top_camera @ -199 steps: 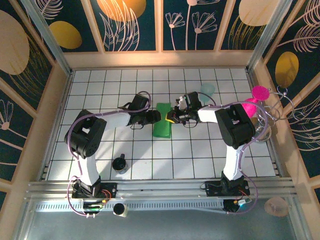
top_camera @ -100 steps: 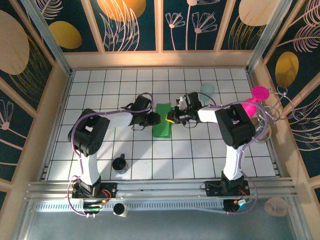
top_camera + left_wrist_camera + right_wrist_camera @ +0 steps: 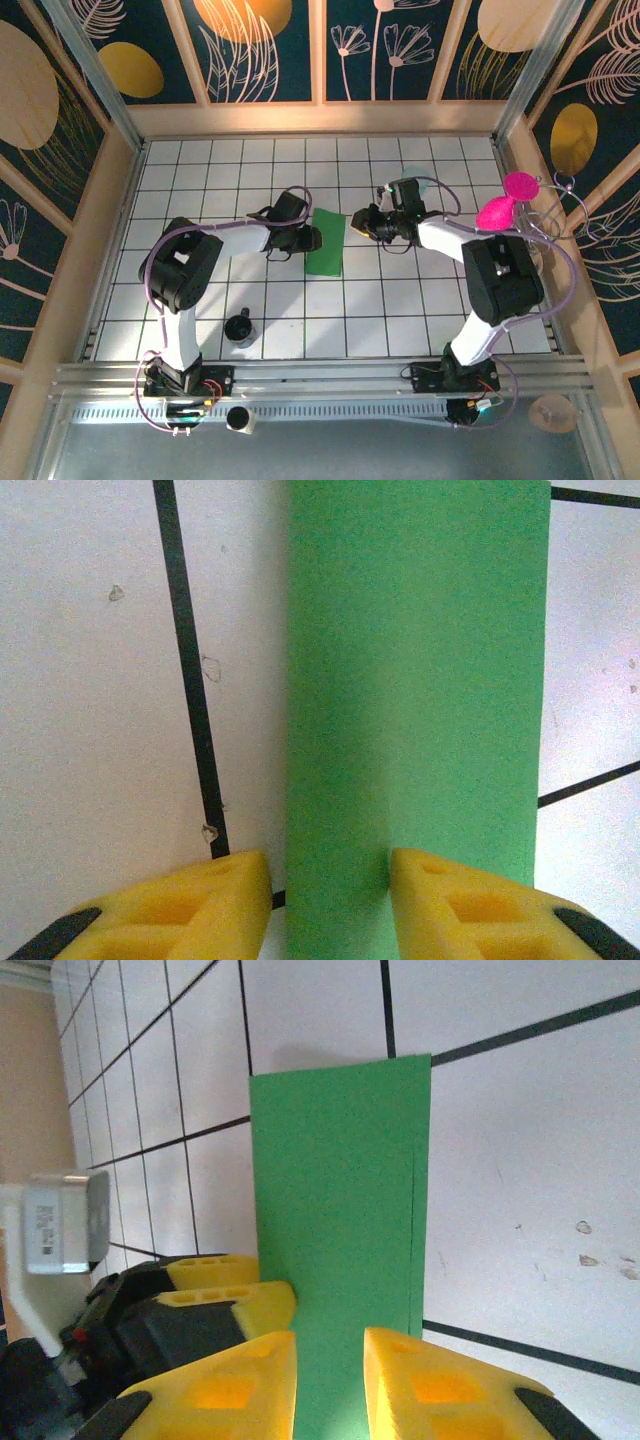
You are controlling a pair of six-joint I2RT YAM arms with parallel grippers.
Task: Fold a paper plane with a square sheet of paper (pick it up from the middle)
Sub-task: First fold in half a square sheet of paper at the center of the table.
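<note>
The square sheet of paper (image 3: 326,243) is bright green and lies flat on the tiled table, folded into a narrow rectangle. My left gripper (image 3: 313,238) sits low at its left long edge. In the left wrist view the left gripper (image 3: 330,905) is open: one yellow finger (image 3: 480,910) rests over the paper (image 3: 420,680), the other on the bare tile beside it. My right gripper (image 3: 360,222) hovers just off the paper's right edge. In the right wrist view the right gripper (image 3: 330,1385) stands narrowly open above the paper (image 3: 340,1180), with the left gripper's fingers (image 3: 225,1290) beyond.
A pale teal cup (image 3: 415,180) stands behind the right arm. A small black cup (image 3: 240,328) sits at the near left. A pink object (image 3: 505,205) hangs at the right wall. Wooden walls ring the tiled table (image 3: 400,300).
My right gripper opened and drew back to the right, off the paper. The paper now lies as a flat folded rectangle. My left gripper narrowed a little and stayed at the left edge.
</note>
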